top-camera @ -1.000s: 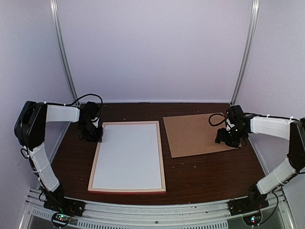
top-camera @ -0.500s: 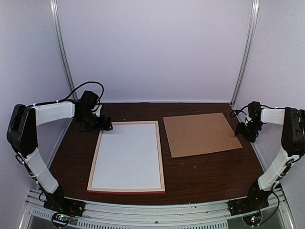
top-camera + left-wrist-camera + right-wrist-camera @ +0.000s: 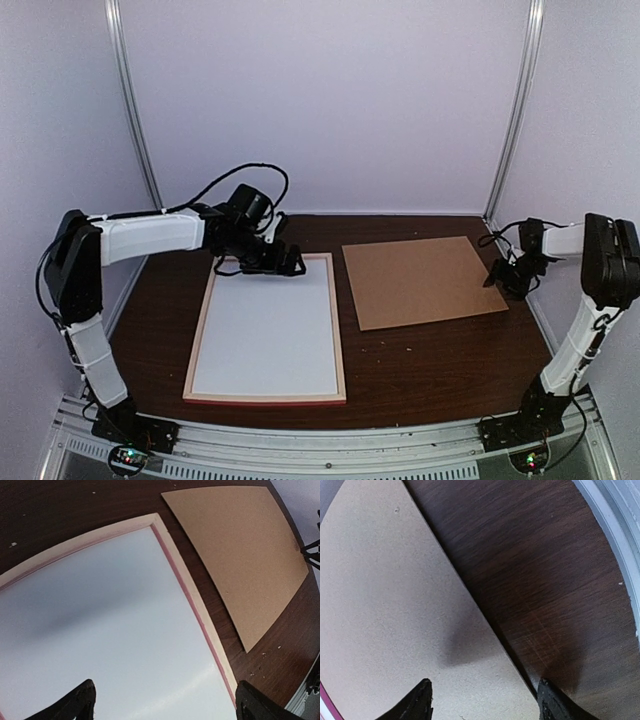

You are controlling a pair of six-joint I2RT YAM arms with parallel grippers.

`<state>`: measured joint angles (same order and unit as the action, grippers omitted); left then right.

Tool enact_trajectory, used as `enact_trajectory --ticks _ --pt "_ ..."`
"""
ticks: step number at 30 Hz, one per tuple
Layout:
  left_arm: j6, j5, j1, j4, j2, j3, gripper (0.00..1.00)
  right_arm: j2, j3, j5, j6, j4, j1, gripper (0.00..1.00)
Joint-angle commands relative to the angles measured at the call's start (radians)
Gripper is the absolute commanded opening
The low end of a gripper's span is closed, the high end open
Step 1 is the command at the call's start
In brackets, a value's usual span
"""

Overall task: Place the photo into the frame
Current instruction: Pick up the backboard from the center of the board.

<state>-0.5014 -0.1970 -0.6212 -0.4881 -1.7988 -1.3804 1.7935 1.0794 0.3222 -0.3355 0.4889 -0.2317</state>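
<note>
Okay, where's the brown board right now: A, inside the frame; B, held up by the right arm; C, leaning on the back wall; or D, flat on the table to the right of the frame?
D: the brown board lies flat on the table, right of the frame, with a strip of dark tabletop between them.

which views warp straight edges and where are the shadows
Left wrist view: the frame bars bow like a fisheye, and a soft grey shadow band crosses the photo, white back up. Right wrist view: the backing board edge curves slightly, with a blurry shadow ahead of the right hand. Top external view: edges stay straight, light even, no harsh glare.
</note>
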Motion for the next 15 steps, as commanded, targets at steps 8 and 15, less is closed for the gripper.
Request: enact_trajectory --ticks 8,15 --pt "-0.045 0.002 -0.204 0.027 -0.321 -0.325 0.98 -0.252 -0.269 0.142 -0.048 -0.056 -0.003 0.60" --pt "-0.049 0.030 -0.278 -0.012 -0.498 -0.550 0.98 -0.385 -0.326 0.064 -0.047 -0.032 -0.003 0.66"
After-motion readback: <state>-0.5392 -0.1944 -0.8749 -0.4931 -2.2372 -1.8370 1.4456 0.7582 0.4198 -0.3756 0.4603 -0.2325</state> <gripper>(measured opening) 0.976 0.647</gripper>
